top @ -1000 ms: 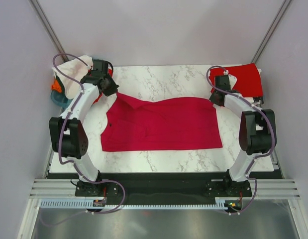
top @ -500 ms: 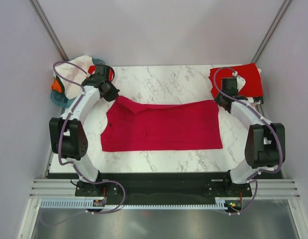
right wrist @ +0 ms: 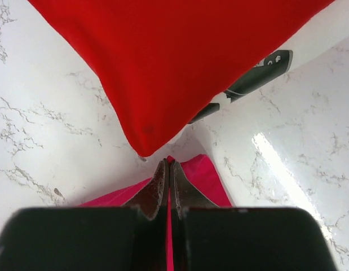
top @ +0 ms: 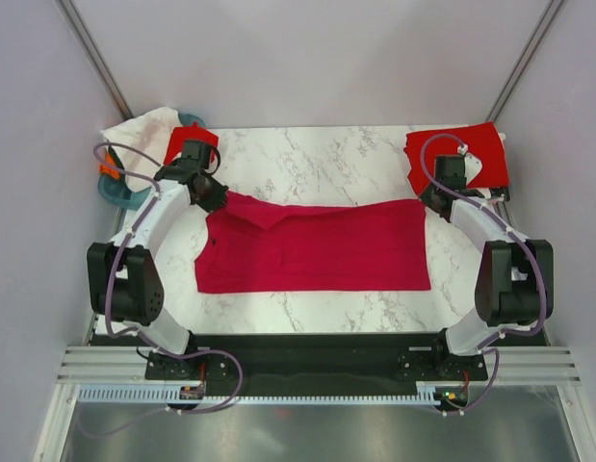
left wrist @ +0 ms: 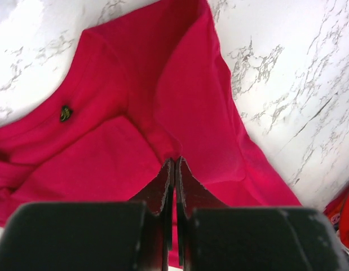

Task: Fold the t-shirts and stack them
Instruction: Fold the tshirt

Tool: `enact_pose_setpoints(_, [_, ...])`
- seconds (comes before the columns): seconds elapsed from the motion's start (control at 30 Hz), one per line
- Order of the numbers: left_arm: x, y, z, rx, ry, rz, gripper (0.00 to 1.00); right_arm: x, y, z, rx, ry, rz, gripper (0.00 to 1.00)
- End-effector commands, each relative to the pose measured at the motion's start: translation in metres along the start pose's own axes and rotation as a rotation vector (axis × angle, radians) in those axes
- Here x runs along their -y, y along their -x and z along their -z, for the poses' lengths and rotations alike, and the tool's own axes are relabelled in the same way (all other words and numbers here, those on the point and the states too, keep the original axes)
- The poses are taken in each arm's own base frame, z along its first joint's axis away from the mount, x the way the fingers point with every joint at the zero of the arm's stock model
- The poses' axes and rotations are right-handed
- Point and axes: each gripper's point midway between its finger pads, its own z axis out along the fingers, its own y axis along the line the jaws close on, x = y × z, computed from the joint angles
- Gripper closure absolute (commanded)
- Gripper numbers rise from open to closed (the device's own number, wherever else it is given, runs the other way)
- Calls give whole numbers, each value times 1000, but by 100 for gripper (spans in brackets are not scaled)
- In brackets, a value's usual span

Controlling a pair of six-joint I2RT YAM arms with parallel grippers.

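Teal basket (top: 116,191) holds white t-shirt (top: 134,144), orange t-shirt (top: 107,166).

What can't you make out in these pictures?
Top view: what lies in the teal basket, covered by the white cloth and the left arm.
Left wrist view: the emblem on the crimson shirt, too small to read.
Right wrist view: the bright red shirt, cut off by the top edge.
Both wrist views: how much cloth the shut left tool and right tool pinch, hidden by their own fingers.
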Motion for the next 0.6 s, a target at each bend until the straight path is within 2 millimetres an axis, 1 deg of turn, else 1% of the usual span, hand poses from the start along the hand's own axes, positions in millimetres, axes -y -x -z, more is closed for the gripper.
enact_pose_setpoints(0.0, [2,16,33,101,-23,106,98,-9,10,9,42,52,-38,100])
enact_pose_setpoints(0.23, [-1,10,52,112,-50,130,98,-7,3,12,35,69,-49,100])
enact_pose_setpoints(0.4, [-9,4,57,110,-47,133,98,-2,-1,15,40,66,-45,100])
enact_pose_setpoints(0.57, [-12,-1,64,108,-62,134,98,0,2,22,59,67,-48,100])
